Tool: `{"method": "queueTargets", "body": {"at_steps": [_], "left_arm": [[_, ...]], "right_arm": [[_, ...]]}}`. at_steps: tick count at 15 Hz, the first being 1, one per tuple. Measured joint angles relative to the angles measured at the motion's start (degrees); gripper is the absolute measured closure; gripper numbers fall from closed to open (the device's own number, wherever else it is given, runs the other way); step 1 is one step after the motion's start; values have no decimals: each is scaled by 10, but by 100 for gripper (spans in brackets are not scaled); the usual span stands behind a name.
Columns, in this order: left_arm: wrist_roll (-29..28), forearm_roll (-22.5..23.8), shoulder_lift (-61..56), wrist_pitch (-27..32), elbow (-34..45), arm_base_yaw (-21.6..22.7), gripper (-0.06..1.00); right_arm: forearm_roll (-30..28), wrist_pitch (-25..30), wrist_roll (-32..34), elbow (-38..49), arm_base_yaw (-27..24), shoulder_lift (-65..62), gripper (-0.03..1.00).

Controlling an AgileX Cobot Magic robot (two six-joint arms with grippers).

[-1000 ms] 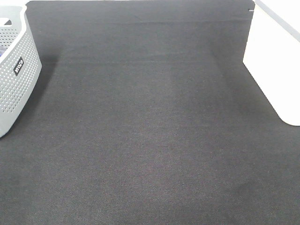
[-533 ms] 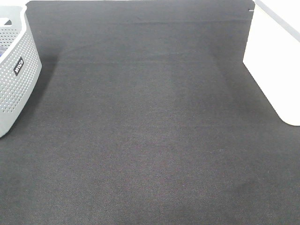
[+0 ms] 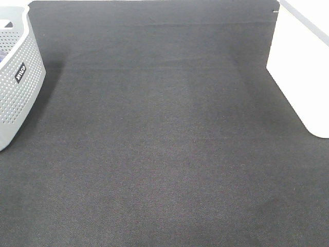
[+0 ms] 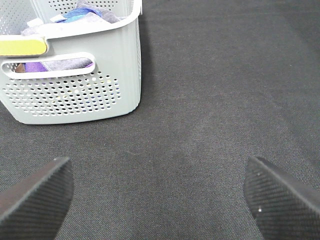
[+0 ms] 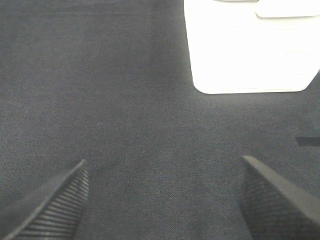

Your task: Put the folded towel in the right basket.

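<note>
From the high camera, the dark woven counter lies between a perforated grey basket and a smooth white basket.

At the left wrist, released fingers face the grey basket, holding coloured cloths.

At the right wrist, released fingers face the white basket. No folded towel can be singled out.

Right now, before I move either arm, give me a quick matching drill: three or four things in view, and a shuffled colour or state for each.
Things:
1. left basket
2. right basket
3. table cover
4. left gripper

Descriptions:
A. dark cloth
B. open, holding nothing
C. plain white
D. grey, perforated, cloths inside

Pairs: 1-D, 2-C, 3-A, 4-B
</note>
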Motion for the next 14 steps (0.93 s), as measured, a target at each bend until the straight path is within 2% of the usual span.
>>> {"method": "queueTargets", "body": {"at_steps": [14], "left_arm": [[0, 0, 0, 0, 0, 0, 7]], "right_arm": [[1, 0, 0, 0, 0, 0, 21]]}}
